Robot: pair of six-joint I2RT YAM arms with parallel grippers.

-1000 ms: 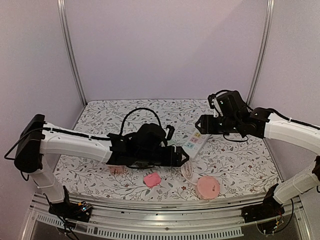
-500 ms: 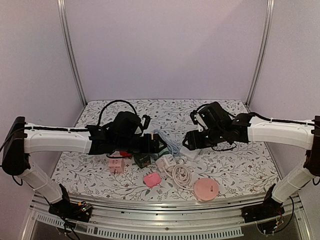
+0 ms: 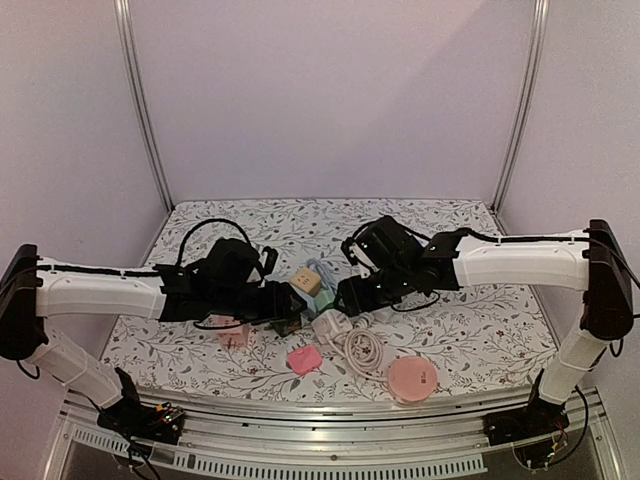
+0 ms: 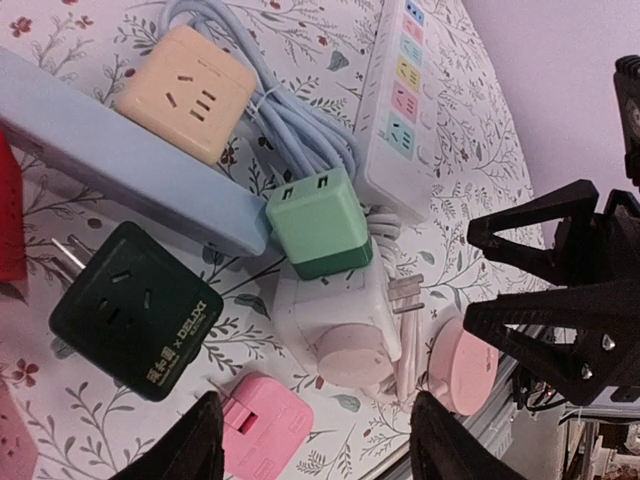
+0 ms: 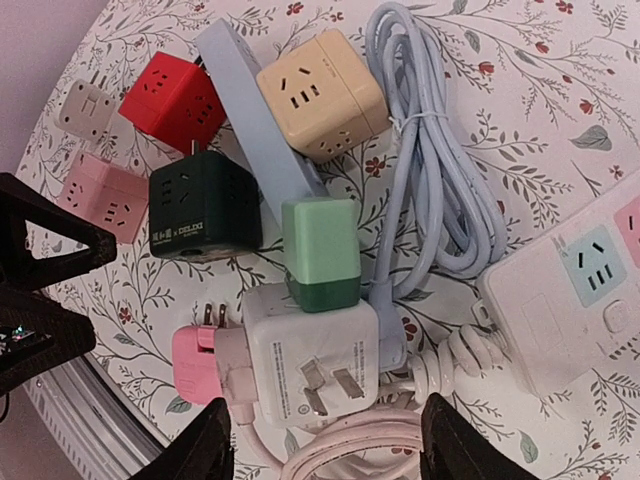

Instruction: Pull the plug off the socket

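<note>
Hovering at the scene's middle, the left gripper and right gripper are both seen released, nothing held. The green plug is seen at the near end of the blue socket strip. It is judged light, rigid and slick: flat sides should be pinched, strip braced.

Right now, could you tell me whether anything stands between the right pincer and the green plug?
In the right wrist view the white adapter lies against the green plug, on the side nearest the right pincer. The plug's top is uncovered, so a descent from above looks clear.
</note>
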